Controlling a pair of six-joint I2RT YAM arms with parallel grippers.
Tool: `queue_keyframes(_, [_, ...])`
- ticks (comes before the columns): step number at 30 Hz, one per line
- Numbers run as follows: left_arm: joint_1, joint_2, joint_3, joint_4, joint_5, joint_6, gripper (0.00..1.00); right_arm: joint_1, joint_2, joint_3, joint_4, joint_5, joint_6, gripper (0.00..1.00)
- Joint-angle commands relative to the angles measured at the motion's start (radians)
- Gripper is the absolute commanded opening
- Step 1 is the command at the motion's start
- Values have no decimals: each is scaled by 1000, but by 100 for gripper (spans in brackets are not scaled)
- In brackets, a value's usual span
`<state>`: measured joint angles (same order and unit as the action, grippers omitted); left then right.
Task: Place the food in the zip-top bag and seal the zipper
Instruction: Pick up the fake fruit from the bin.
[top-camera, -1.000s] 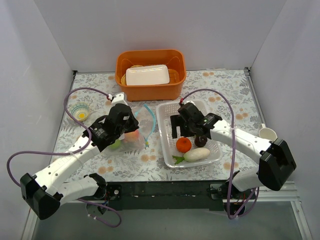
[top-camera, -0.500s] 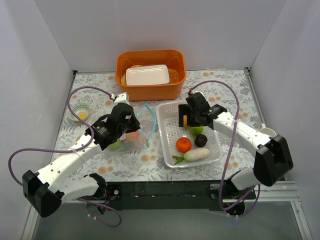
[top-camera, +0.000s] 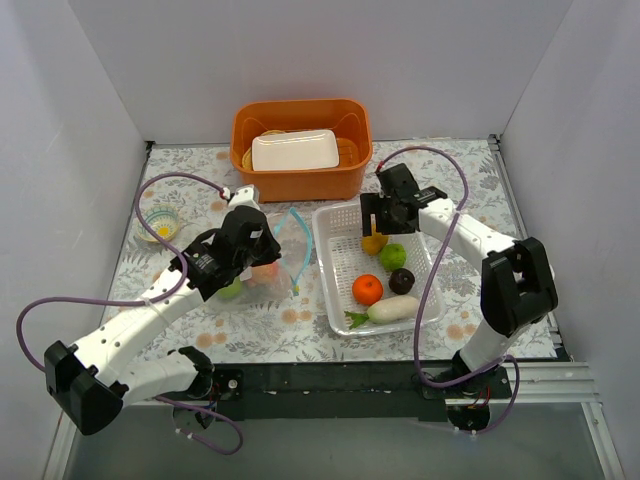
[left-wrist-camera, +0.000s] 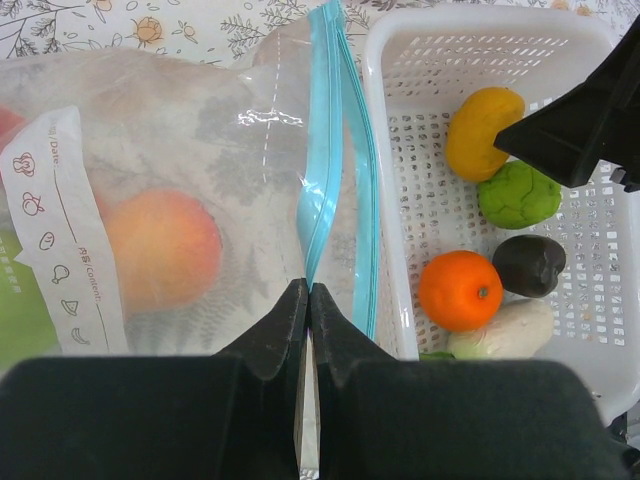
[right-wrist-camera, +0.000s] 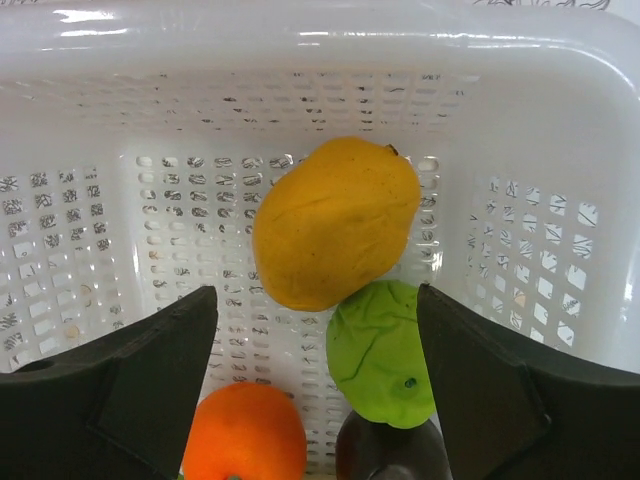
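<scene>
The clear zip-top bag (left-wrist-camera: 150, 180) lies left of the white mesh basket (top-camera: 333, 222), with a peach (left-wrist-camera: 160, 245) and a green apple (top-camera: 231, 289) inside. My left gripper (left-wrist-camera: 308, 292) is shut on the bag's mouth edge, at the blue-teal zipper (left-wrist-camera: 322, 150); in the top view it (top-camera: 268, 262) sits over the bag. My right gripper (right-wrist-camera: 315, 290) is open and empty, hovering over the basket's far end above the yellow mango (right-wrist-camera: 335, 222). The basket also holds a green apple (right-wrist-camera: 385, 355), an orange (right-wrist-camera: 245, 435), a dark purple fruit (top-camera: 402, 281) and a white radish (top-camera: 392, 308).
An orange tub (top-camera: 300, 180) holding a white tray stands behind the basket. A small glass bowl (top-camera: 160, 222) sits at the far left. White walls close in the table on three sides.
My right gripper has moved from over the basket's middle to the basket's far end, uncovering the mango and green apple. My left gripper stays shut on the bag.
</scene>
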<state>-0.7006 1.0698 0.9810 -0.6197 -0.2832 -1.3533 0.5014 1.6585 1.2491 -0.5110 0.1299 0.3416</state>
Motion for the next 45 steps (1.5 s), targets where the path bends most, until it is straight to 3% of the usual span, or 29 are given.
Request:
queue_keyframes(1, [0,-33,4,2,-22,10,0,-30,35,26,45,-101,-46,84])
queue_keyframes(13, [0,-67,-28,-6,-17,0,0,-44,96,39,51,-122,-44,86])
queue_keyframes(23, [0,-48,-22,-3,-7,-23,0,-44,66,-49,138,-300,-44,75])
queue_keyframes(29, [0,-24,-8,-8,-7,-18,0,-43,15,-94,178,-355,-75,77])
queue_keyframes(37, [0,-18,-10,-2,-4,-17,0,-43,-17,-85,183,-290,-66,79])
queue_keyframes(42, [0,-22,-5,-12,-7,-10,0,-43,32,-7,89,-106,-16,79])
queue_keyframes(45, [0,-31,-7,-21,-8,-4,0,-43,60,24,72,-72,-21,79])
